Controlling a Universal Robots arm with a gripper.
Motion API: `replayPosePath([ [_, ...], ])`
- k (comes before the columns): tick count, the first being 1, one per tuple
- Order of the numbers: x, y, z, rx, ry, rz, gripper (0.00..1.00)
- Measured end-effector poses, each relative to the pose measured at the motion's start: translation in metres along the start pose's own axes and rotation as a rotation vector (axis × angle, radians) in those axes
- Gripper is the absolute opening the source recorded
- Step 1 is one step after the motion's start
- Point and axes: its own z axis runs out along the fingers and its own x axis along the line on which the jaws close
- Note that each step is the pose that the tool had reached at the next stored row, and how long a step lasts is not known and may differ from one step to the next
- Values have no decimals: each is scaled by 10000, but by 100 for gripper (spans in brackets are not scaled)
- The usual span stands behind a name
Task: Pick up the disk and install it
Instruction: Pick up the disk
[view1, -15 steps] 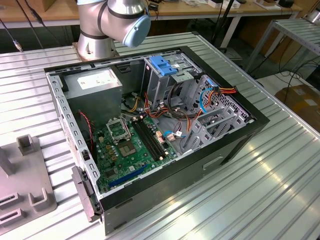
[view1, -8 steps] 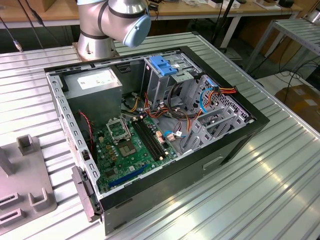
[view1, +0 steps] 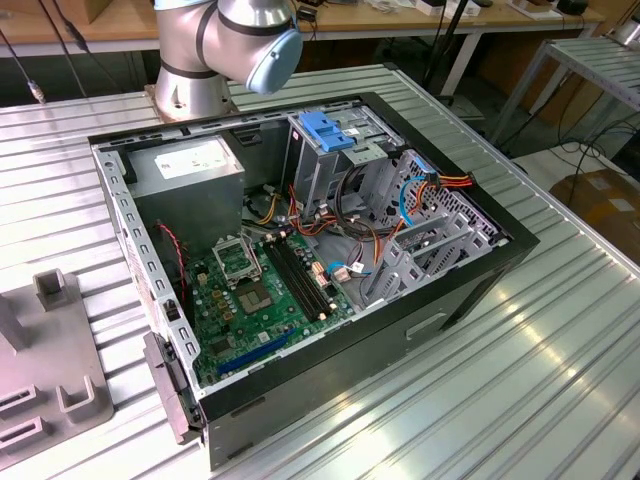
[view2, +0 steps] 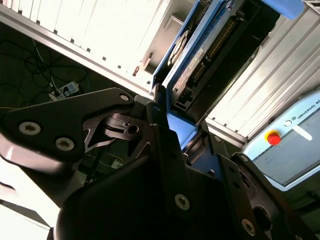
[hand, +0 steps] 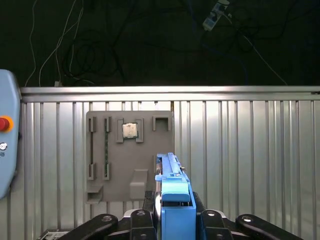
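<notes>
- The disk (hand: 170, 172), a flat grey-metal hard drive framed by blue plastic carrier rails, sits in my tool (hand: 173, 201). In the first wrist view I see it edge-on, and it overlaps one side edge of the grey moulded fixture plate (hand: 115, 165) below.
- My tool is pinching the disk. Its black fingers (view2: 159, 117) press against the blue rails from both sides, with the drive between them.
- In the second wrist view the disk (view2: 200, 57) juts out past the tool (view2: 181, 131), showing its dark connector edge and one blue rail.
- The fixture plate lies flat on the ribbed metal surface (hand: 250, 150). A small square silver processor chip (hand: 130, 131) rests in one of the plate's pockets.
- A light blue-grey control pendant with a red round button (hand: 4, 123) lies near the plate, with a strip of bare ribs between them.
- In the exterior view the same plate (view1: 60, 380) lies on the surface (view1: 520, 380). The open black computer case (view1: 330, 240) lies just beside the plate, toward the exterior view's right.
- Inside the case, the green motherboard (view1: 260, 290) is on the plate's side, next to the grey power-supply box (view1: 190, 175).
- The metal drive cage with the blue plastic latch (view1: 328, 130) on top stands further from the plate.
- My arm's silver base (view1: 225, 45) is mounted beyond the case, well apart from the plate.
</notes>
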Motion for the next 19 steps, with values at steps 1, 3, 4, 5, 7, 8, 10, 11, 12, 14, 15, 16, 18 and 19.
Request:
replayPosePath([
  [1, 0, -14, -1, 0, 0, 0, 37],
  [3, -1, -38, -1, 0, 0, 1, 37],
  [4, -1, -54, -2, 0, 0, 1, 37],
  [5, -1, -67, -2, 0, 0, 0, 37],
  [7, -2, -106, -3, 0, 0, 1, 37],
  [8, -2, -119, -3, 0, 0, 1, 37],
  [10, -3, -151, -5, 0, 0, 1, 37],
  [11, -3, -160, -5, -1, 1, 1, 37],
  [12, -3, -172, -5, -1, 1, 1, 37],
  [14, -3, -198, -6, 0, 0, 1, 37],
  [15, -4, -231, -7, 0, 0, 1, 37],
  [16, -4, -253, -7, 0, 0, 0, 37],
  [18, -5, -287, -8, 0, 0, 0, 37],
  [19, -5, -300, -9, 0, 0, 1, 37],
])
